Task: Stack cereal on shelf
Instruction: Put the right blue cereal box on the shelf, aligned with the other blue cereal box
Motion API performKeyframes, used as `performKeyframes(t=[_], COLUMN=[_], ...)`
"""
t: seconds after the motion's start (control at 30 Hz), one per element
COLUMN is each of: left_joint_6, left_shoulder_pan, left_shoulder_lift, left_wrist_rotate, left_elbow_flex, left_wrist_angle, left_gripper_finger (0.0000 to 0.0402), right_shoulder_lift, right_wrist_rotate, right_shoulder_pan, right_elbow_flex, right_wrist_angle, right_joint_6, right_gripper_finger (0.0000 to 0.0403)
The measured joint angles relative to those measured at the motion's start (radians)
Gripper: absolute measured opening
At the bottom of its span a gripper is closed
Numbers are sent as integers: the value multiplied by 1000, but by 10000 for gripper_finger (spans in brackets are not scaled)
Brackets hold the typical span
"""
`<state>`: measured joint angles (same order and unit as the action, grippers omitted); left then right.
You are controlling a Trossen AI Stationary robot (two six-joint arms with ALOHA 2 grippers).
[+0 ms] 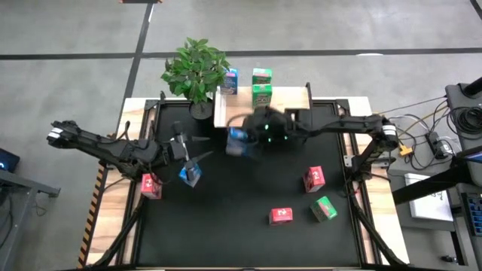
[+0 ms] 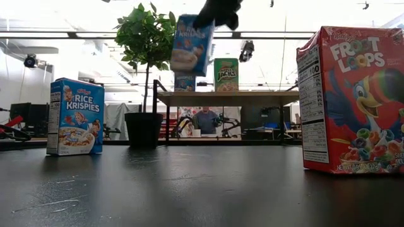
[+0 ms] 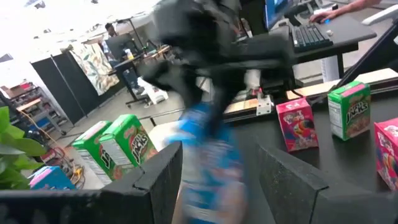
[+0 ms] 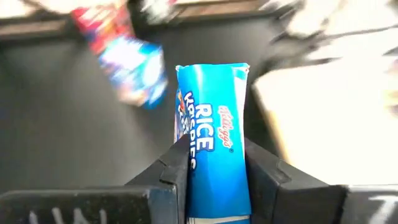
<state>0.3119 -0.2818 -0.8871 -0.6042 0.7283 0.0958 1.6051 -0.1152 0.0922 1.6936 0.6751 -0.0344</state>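
My right gripper (image 1: 260, 129) (image 4: 214, 171) is shut on a blue Rice Krispies box (image 1: 239, 141) (image 2: 191, 44), in the air just in front of the wooden shelf (image 1: 290, 98) (image 2: 252, 96). One blue box (image 1: 230, 81) and two green boxes (image 1: 261, 75) stand on the shelf. My left gripper (image 1: 192, 153) (image 3: 217, 186) is open over the table's left part. It is beside another blue box (image 1: 190, 175) (image 2: 76, 116) that stands on its base. Nearby is a red box (image 1: 151, 184). My right gripper pinches the blue box between its two fingers (image 4: 177, 168), one on each broad face, with the narrow side (image 4: 214, 149) towards the wrist camera. In the low view it grips the box's upper end (image 2: 201, 22) from above. The box hangs tilted, lifted clear of the table.
A potted plant (image 1: 196, 71) (image 2: 146, 38) stands at the shelf's left end. Two red boxes (image 1: 314, 179) (image 1: 281, 216) and a green box (image 1: 324, 208) stand on the black mat's right part. A Froot Loops box (image 2: 353, 101) is close to the low camera. A person (image 2: 205, 120) sits beyond the table.
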Motion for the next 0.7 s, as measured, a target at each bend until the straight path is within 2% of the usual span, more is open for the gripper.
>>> performKeyframes(t=[0.1,0.4,0.5,0.7], left_joint_6=[7,12,16,16], left_shoulder_pan=[0,0,0,0], left_shoulder_lift=[12,18,17,16], left_wrist_rotate=[0,0,0,0], left_elbow_flex=[-3,-5,-5,-5], left_wrist_angle=[8,7,7,8], left_gripper_finger=[184,184,184,184], right_shoulder_lift=[0,1,2,2], right_wrist_rotate=[-69,-51,-14,-13], right_shoulder_pan=[50,197,215,216], right_elbow_flex=[46,29,4,-27], right_wrist_angle=[1,-76,-111,-182], right_joint_6=[34,39,37,57], right_gripper_finger=[94,93,93,93])
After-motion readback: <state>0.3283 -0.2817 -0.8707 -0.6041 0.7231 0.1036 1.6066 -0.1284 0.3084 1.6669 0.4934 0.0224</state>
